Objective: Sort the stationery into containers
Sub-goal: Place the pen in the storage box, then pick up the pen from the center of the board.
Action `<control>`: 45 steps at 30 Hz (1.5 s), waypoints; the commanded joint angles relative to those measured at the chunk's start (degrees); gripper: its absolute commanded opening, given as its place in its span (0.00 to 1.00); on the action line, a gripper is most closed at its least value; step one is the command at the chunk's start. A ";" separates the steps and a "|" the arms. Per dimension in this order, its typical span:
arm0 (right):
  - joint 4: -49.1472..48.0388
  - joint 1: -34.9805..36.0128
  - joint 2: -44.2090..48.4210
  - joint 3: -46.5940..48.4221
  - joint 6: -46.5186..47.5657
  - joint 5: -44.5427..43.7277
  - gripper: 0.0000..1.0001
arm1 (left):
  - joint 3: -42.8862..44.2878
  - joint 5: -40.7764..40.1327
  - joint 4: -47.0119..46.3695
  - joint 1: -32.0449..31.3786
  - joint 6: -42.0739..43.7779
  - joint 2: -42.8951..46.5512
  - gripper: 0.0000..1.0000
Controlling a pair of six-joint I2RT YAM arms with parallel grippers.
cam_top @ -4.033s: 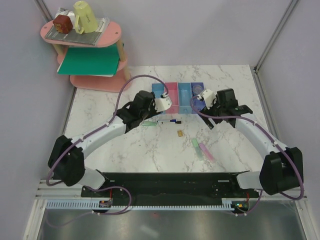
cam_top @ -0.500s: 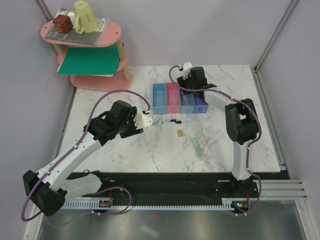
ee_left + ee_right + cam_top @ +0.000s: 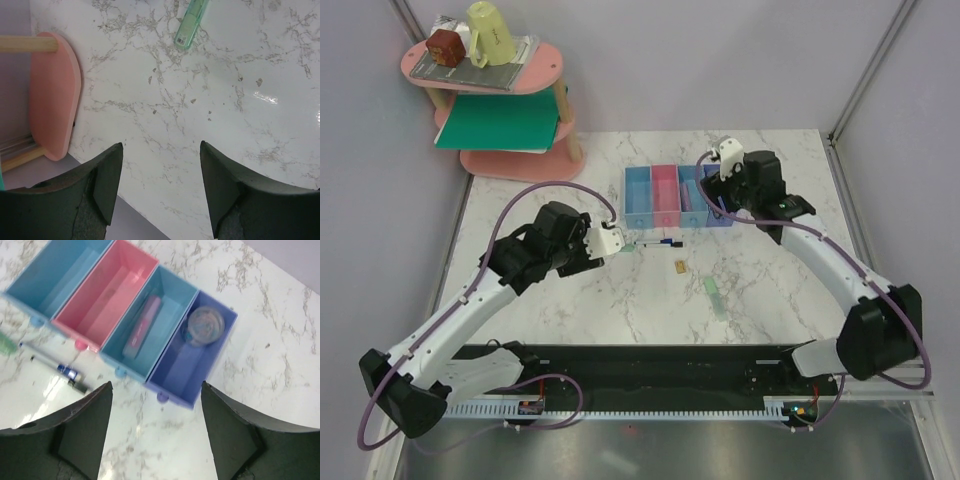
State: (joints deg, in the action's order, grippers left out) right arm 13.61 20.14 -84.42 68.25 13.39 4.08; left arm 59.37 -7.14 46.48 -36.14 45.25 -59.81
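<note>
Right gripper, fingers spread and empty, is drawing back over the containers from its farther reach half a second ago. The pink bar, on the table four seconds back, is now lying in the third bin beside the roll in the purple bin. Left gripper, also spread and empty, is hovering short of a green bar, while the markers, tan block and second green bar are waiting unobstructed, the pink shelf standing well apart.
</note>
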 commanded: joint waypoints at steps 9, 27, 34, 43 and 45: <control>27.43 1.74 2.87 -13.05 6.30 7.70 0.75 | 3.02 0.54 -2.52 -0.33 -6.30 -7.06 0.71; 28.67 12.38 -8.73 -11.38 3.40 4.54 0.72 | -1.36 2.83 -25.64 -0.34 -1.22 -29.92 0.69; 28.23 12.38 -11.73 -11.12 3.57 4.18 0.59 | -6.11 3.53 -31.79 -0.25 -0.87 -33.61 0.69; 28.67 12.38 -11.20 -11.21 3.84 4.01 0.17 | -6.20 3.62 -35.84 0.28 -1.05 -37.66 0.70; 28.76 12.38 -10.59 -11.38 3.84 3.92 0.15 | -5.50 3.62 -35.84 0.46 -0.87 -37.75 0.70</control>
State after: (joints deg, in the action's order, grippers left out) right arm 42.00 32.42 -95.64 56.18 17.26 8.60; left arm 52.69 -4.43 13.26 -36.10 42.92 -95.79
